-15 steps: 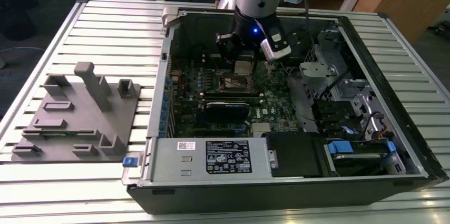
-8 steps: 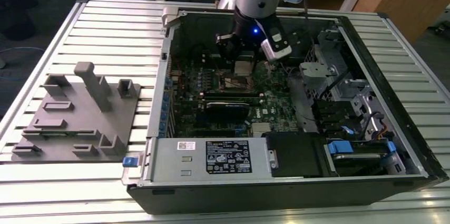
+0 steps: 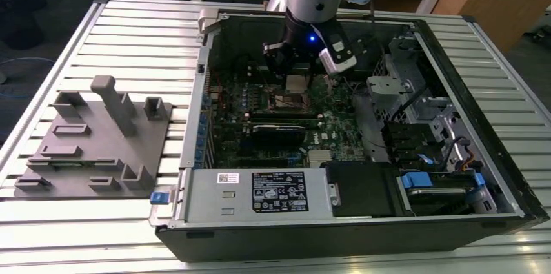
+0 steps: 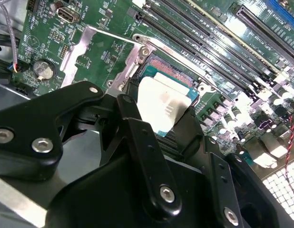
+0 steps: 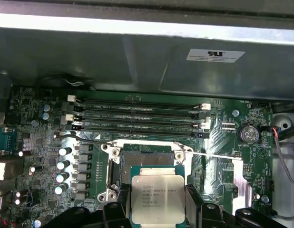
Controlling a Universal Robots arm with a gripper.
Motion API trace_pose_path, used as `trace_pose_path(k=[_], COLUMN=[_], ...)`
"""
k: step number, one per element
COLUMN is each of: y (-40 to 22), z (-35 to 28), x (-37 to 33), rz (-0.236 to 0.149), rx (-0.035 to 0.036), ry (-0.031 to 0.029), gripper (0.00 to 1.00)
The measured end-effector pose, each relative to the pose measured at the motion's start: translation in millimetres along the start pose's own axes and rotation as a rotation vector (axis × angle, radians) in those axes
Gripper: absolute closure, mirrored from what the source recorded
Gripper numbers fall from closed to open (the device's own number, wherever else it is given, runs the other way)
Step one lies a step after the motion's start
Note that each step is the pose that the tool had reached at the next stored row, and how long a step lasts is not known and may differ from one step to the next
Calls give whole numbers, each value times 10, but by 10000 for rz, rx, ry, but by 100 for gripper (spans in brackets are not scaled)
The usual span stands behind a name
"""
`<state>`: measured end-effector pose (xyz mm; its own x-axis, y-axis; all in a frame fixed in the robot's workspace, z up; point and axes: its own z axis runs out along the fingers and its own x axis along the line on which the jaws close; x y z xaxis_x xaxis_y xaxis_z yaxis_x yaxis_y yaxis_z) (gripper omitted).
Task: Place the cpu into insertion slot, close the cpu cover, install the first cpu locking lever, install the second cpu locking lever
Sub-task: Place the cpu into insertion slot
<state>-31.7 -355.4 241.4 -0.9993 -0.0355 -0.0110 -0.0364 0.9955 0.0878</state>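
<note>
My gripper (image 3: 297,73) is shut on the cpu (image 5: 158,197), a flat square chip with a dull silvery top, gripped by two opposite edges. The chip hangs just above the insertion slot (image 5: 147,159), partly over its near edge and apart from it. The second wrist view has the cpu (image 4: 163,104) tilted over the slot (image 4: 162,67). The cpu cover (image 5: 240,178), a silvery frame with a square window, lies swung open beside the slot, as also seen in the second wrist view (image 4: 73,53). Two thin wire locking levers (image 5: 85,138) stand released at the slot's sides.
The green motherboard (image 3: 336,122) lies inside an open computer case (image 3: 482,113) on a slatted table. Long black memory slots (image 5: 137,116) run beside the socket. A black card (image 3: 277,133) and a labelled metal box (image 3: 258,191) sit nearer the front. A grey fixture block (image 3: 95,145) stands at the exterior view's left.
</note>
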Motion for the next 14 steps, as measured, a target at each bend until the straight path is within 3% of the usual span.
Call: trace_pose_path(k=[2,14], y=[0,-3], z=[4,35], x=[1,1], rz=[109,2273], rx=[-1,25], ry=[-10,-200], gripper=[46,46])
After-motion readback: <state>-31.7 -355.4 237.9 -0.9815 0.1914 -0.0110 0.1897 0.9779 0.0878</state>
